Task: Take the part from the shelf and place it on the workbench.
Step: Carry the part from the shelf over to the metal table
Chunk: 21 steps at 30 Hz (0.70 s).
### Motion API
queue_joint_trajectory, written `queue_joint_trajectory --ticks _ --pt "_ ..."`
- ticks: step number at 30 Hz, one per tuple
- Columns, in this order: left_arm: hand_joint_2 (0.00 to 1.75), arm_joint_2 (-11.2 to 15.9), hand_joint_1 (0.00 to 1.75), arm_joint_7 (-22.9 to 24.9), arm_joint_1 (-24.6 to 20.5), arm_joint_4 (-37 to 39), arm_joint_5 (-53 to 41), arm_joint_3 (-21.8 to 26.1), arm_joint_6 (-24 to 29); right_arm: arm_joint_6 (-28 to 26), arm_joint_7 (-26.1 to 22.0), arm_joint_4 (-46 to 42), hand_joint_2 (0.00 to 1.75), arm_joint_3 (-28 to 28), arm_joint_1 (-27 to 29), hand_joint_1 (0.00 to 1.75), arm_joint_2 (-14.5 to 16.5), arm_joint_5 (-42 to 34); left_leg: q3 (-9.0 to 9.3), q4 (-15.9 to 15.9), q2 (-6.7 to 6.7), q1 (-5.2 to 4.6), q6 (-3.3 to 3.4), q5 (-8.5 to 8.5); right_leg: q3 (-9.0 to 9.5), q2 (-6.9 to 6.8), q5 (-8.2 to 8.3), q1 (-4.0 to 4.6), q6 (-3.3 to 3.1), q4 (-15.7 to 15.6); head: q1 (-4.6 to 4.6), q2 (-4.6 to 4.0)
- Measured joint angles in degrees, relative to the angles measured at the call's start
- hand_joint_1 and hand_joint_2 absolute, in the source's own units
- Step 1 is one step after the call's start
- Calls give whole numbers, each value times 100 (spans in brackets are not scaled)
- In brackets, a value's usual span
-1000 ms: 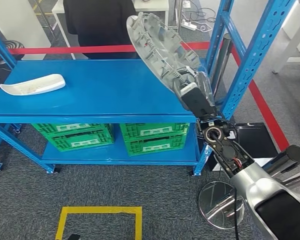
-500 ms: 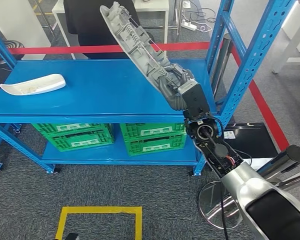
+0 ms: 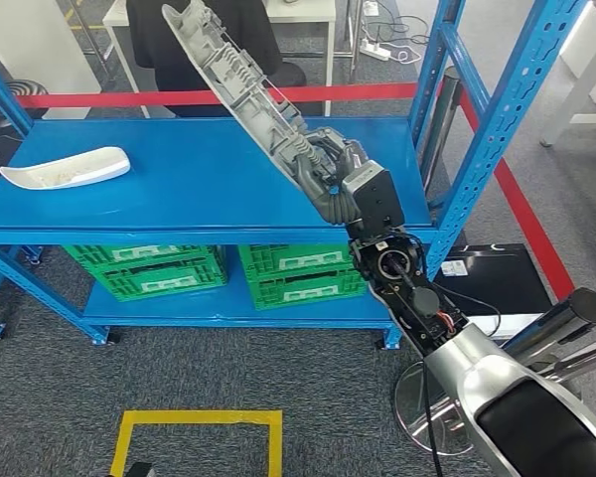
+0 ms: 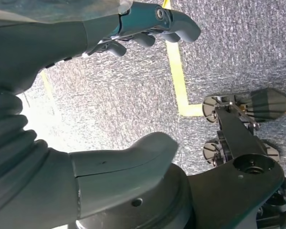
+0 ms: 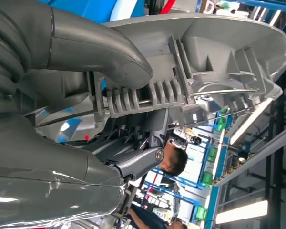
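Observation:
A long grey ribbed plastic part [image 3: 242,84] slants up over the blue workbench top [image 3: 190,189], its upper end toward the far left. My right hand [image 3: 333,179] grips its lower end above the right side of the bench. In the right wrist view the thumb [image 5: 98,45] lies across the part [image 5: 206,52] and the fingers wrap under it. My left hand [image 4: 98,109] hangs over grey carpet, fingers apart, with nothing in it.
A white curved part [image 3: 67,167] lies at the bench's left end. Green crates [image 3: 306,273] sit on the lower shelf. A blue rack upright [image 3: 498,119] stands at the right. A person in black [image 3: 198,40] sits behind the red tape line [image 3: 92,99].
My right hand has swung the grey part leftward over the bench, and the part's upper end now reaches farther left. The white part has not moved.

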Motion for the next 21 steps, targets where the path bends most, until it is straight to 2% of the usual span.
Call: queue_joint_trajectory --ticks 15,21 --pt "175 23 0 0 5 0 7 0 0 48 1 -3 175 17 3 175 80 -1 0 0 0 0 0 0 -1 1 0 -1 0 0 0 -1" --pt "175 24 0 27 0 0 34 0 31 466 -51 -130 175 16 72 175 93 -315 0 0 0 0 0 0 -2 1 0 -1 0 0 0 0"
